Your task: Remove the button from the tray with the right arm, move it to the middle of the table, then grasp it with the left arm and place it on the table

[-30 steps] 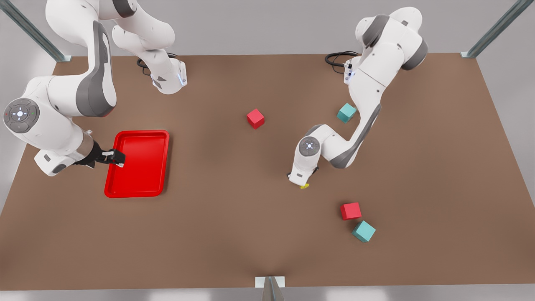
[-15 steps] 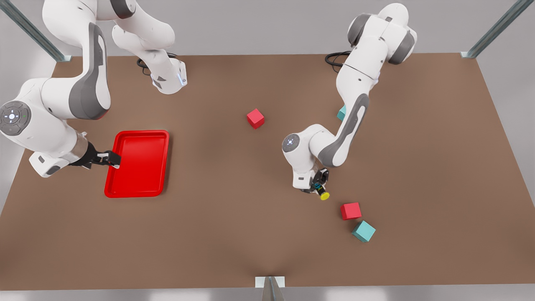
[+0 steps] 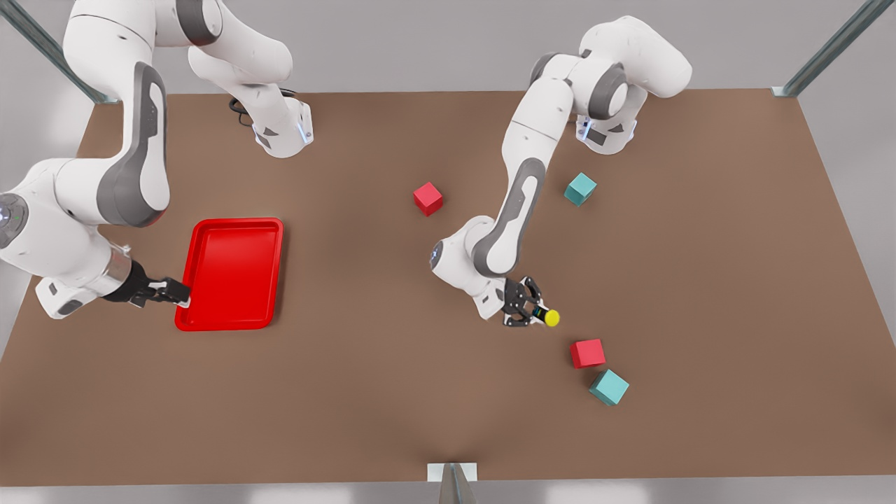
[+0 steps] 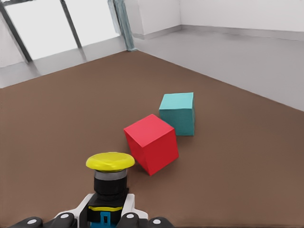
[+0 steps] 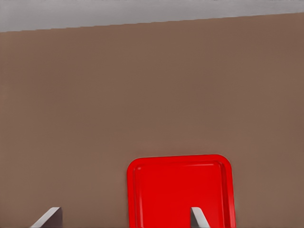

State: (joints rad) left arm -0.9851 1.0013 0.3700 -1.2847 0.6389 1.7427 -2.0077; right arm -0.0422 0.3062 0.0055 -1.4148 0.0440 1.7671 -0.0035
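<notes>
The yellow-capped button (image 3: pixel 550 318) (image 4: pixel 110 164) sits between the fingers of my left gripper (image 3: pixel 533 312) (image 4: pixel 107 217), which is shut on its dark base. It is right of the table's (image 3: pixel 392 392) middle in the front view, with the cap pointing toward the front view's right. My right gripper (image 3: pixel 180 294) (image 5: pixel 124 219) is open with nothing in it, just off the front left corner of the red tray (image 3: pixel 231 274) (image 5: pixel 180 190). Nothing lies in the tray.
A red cube (image 3: pixel 587 353) (image 4: pixel 152 143) and a teal cube (image 3: pixel 608 387) (image 4: pixel 177 113) lie close beyond the button. Another red cube (image 3: pixel 427 198) and another teal cube (image 3: pixel 580 189) sit farther back. A metal post (image 3: pixel 453 483) stands at the front edge.
The left arm has swung and turned its wrist, carrying the button toward the front view's right and into plain sight. The right gripper has backed off the tray toward the front view's left.
</notes>
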